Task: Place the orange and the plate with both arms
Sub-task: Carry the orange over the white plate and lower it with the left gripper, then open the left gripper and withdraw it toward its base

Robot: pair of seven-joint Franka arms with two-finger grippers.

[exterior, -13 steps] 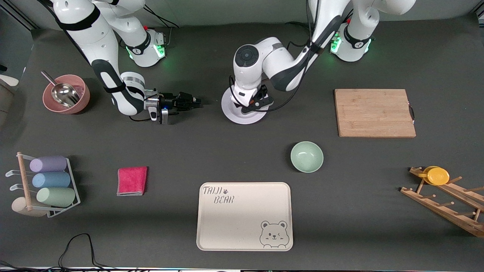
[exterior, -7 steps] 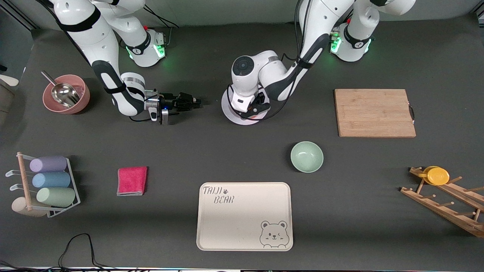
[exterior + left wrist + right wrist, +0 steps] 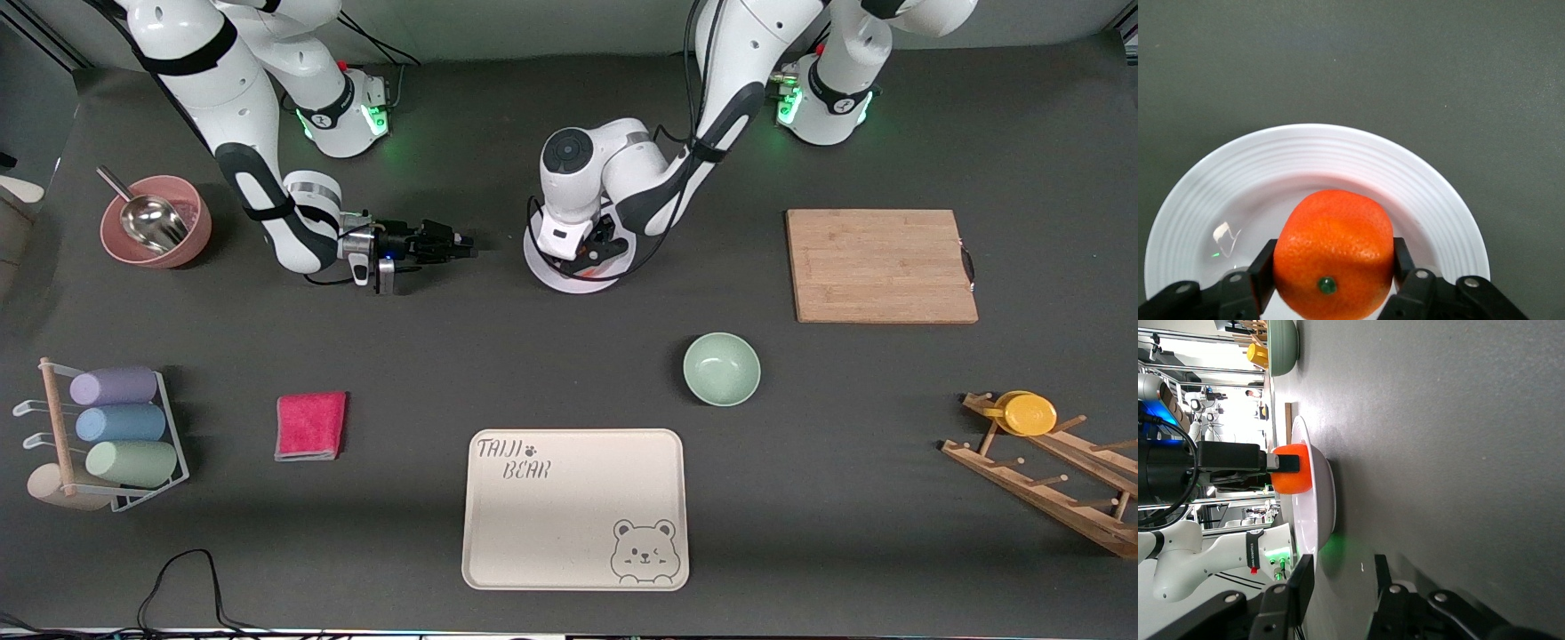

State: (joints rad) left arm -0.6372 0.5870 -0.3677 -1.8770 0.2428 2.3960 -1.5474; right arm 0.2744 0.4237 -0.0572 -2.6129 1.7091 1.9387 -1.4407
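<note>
The white plate (image 3: 551, 277) lies on the dark mat between the two arms; it also shows in the left wrist view (image 3: 1338, 143) and edge-on in the right wrist view (image 3: 1319, 500). My left gripper (image 3: 594, 249) (image 3: 1335, 263) is opening around the orange (image 3: 1333, 250), low in the plate's well. I cannot tell whether the orange touches the plate. The orange also shows in the right wrist view (image 3: 1293, 470). My right gripper (image 3: 460, 242) (image 3: 1341, 581) is open and empty, low over the mat beside the plate, pointing at its rim.
A pale green bowl (image 3: 721, 369) and the beige bear tray (image 3: 576, 509) lie nearer the camera. A wooden board (image 3: 880, 265) and a wooden rack with a yellow disc (image 3: 1031, 414) are toward the left arm's end. A pink bowl with a scoop (image 3: 156, 222), a red cloth (image 3: 310, 426) and a cup rack (image 3: 107, 427) are toward the right arm's end.
My left arm has brought its hand lower over the plate, and is opening around the orange. The right arm has not moved.
</note>
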